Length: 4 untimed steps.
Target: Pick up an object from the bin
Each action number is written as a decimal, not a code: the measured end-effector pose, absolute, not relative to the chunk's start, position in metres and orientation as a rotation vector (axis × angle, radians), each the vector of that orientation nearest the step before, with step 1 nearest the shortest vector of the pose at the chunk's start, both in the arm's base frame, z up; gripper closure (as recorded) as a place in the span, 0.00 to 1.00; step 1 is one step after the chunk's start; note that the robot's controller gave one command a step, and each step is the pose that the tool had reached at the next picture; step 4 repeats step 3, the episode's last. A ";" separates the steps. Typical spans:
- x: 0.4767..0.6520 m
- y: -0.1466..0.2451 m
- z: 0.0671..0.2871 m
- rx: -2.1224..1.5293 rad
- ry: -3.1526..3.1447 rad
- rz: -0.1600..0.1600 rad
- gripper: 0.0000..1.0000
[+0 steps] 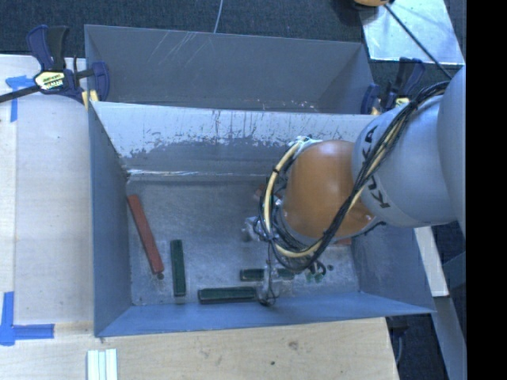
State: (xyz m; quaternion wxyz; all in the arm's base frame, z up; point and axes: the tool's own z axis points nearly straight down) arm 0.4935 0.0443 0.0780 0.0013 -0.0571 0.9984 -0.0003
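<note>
In the camera view, the arm (420, 172) is leaning into the grey bin (109, 236) from the right. Its orange cover (317, 188) is hanging over the right half of the floor and hiding much of what is beneath it. The end effector (268, 291) is standing low near the front wall, right at the right-hand end of a dark green bar (227, 294) that is lying flat along that wall. A short dark piece (252, 275) is lying just behind it.

I cannot tell whether the end effector is released or clenched, and nothing is visibly being gripped. Judging by its position, the dark green bar is the likeliest thing to be picked. The bar's closeness to the wall is probably leaving little room on that side.

A second green bar (177, 267) and a reddish-brown stick (145, 234) are lying well apart to the left.
</note>
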 end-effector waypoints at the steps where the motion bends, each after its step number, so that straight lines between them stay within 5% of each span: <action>1: 0.483 0.029 0.076 -0.333 3.126 -0.002 1.00; 2: 0.483 0.030 0.076 -0.331 3.126 0.000 1.00; 3: 0.495 0.016 0.209 -0.363 3.118 0.000 1.00; 4: 0.495 0.016 0.209 -0.363 3.118 0.000 1.00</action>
